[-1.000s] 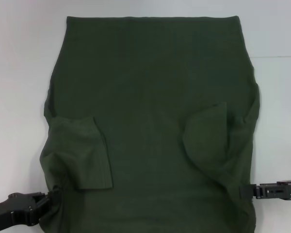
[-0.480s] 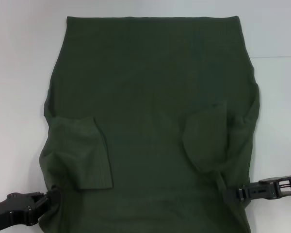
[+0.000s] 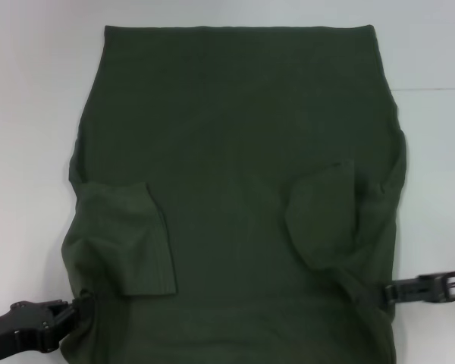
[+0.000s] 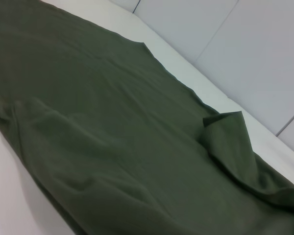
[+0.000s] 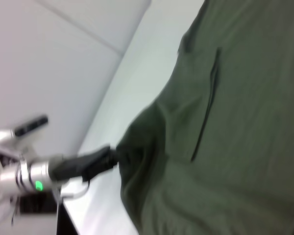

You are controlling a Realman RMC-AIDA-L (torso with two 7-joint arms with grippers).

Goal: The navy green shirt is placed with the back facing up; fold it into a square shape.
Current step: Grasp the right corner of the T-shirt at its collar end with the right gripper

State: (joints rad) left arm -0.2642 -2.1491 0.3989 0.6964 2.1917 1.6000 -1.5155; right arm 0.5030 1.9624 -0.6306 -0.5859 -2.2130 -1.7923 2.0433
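at near shirt (image 3: pixel 235 152) corners, l hand (image 3: pixel 80 309) grips edge & r hand (image 3: pixel 385 292) is open.

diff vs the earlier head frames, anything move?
The right pincer pushed in along the near right edge of the dark olive-green short-sleeved shirt, bunching it, then backed out; that edge now lies further in. The left pincer stayed at the near left corner, both sleeves folded inward as before.

The dark olive-green cloth shirt (image 3: pixel 235 152) looked soft and matt; the white table (image 3: pixel 30 114) looked smooth.
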